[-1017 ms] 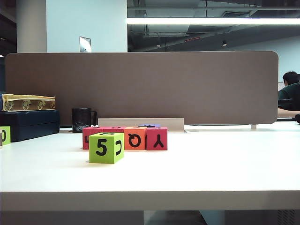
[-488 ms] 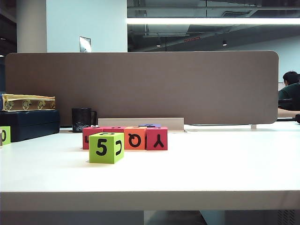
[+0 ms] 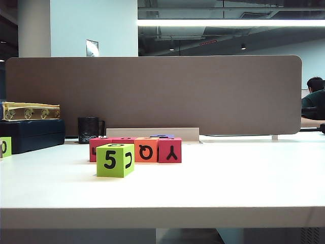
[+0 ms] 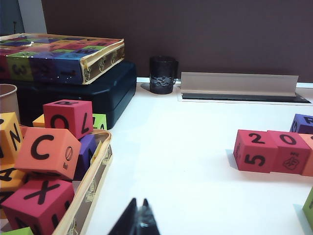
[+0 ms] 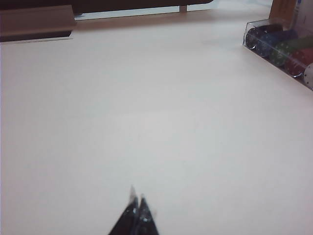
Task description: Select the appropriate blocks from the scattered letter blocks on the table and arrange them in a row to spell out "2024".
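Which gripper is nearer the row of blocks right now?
Left. The left gripper, shut and empty, hangs over bare table with the row of blocks in its wrist view. The right gripper, shut, sees only bare table and a clear case.

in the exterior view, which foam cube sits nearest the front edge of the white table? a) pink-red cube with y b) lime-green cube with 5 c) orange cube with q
b: the lime-green foam cube marked 5 stands in front of the row of pink-red and orange cubes.

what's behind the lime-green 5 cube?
Behind the lime-green cube: a row of pink-red, orange and pink-red blocks. It covers part of the row, so the second block's front face is hidden.
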Robot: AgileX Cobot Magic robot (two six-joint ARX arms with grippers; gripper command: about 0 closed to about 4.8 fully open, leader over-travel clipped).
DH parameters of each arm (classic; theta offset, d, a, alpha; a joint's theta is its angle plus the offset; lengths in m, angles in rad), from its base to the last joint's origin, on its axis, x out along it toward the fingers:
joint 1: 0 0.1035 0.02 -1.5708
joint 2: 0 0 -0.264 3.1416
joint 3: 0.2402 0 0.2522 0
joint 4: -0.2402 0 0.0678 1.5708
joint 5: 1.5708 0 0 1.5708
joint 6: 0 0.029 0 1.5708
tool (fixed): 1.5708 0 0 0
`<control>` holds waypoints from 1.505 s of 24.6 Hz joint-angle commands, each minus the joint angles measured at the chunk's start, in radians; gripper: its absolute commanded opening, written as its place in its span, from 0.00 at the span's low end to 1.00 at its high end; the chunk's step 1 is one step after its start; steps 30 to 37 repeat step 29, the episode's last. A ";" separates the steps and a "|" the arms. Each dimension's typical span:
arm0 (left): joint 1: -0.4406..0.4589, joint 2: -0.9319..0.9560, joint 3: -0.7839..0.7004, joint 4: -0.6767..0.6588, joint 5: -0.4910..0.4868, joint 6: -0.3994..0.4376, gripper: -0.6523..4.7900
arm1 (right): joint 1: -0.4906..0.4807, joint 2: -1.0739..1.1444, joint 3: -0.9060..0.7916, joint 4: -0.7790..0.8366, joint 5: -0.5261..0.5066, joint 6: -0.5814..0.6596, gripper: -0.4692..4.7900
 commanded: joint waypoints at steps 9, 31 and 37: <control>-0.001 0.000 0.003 0.010 0.004 0.003 0.11 | 0.003 -0.011 -0.002 0.006 0.002 -0.077 0.09; -0.001 0.000 0.003 0.010 0.004 0.003 0.11 | 0.003 -0.011 -0.002 0.006 0.002 -0.077 0.09; -0.001 0.000 0.003 0.010 0.004 0.003 0.11 | 0.003 -0.011 -0.002 0.006 0.002 -0.077 0.09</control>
